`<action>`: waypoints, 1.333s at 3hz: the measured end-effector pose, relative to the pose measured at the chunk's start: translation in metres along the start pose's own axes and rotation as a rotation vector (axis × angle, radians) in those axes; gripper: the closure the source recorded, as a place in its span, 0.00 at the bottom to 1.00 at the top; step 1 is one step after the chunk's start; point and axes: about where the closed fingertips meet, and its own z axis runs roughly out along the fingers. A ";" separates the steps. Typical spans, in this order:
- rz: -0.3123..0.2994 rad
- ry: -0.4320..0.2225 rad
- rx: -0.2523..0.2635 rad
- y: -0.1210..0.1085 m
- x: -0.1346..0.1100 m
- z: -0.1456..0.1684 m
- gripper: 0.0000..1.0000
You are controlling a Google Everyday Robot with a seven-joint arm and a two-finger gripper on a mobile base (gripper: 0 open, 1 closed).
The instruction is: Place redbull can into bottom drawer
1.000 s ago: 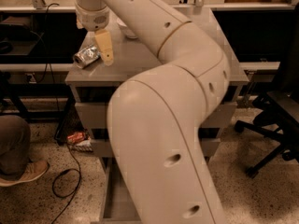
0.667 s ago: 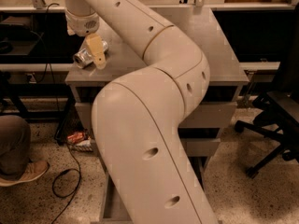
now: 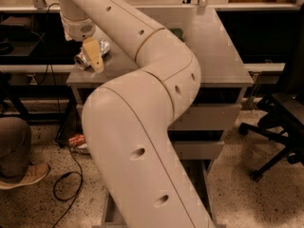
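The redbull can (image 3: pixel 83 59) is a small shiny silver can lying on its side at the front left corner of the grey cabinet top (image 3: pixel 223 56). My gripper (image 3: pixel 93 57) hangs from the arm that sweeps in from the lower middle, and it is right at the can, partly covering its middle. The bottom drawer (image 3: pixel 205 175) is pulled out at floor level under the cabinet. My arm hides most of it, and only strips of its grey walls show.
Two upper drawer fronts (image 3: pixel 209 118) sit below the cabinet top. A black office chair (image 3: pixel 280 122) stands at the right. A person's leg and shoe (image 3: pixel 21 167) are at the left, with a black cable (image 3: pixel 66 184) and a reddish packet (image 3: pixel 77 140) on the floor.
My gripper has shifted left, from the can's right side to over its middle. The can has stayed at the cabinet's front left corner.
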 end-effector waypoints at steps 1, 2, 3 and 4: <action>0.000 0.008 -0.038 -0.002 0.004 0.023 0.00; 0.041 -0.005 -0.053 0.002 0.016 0.039 0.13; 0.109 -0.003 -0.060 0.010 0.036 0.043 0.43; 0.109 -0.003 -0.059 0.009 0.036 0.036 0.75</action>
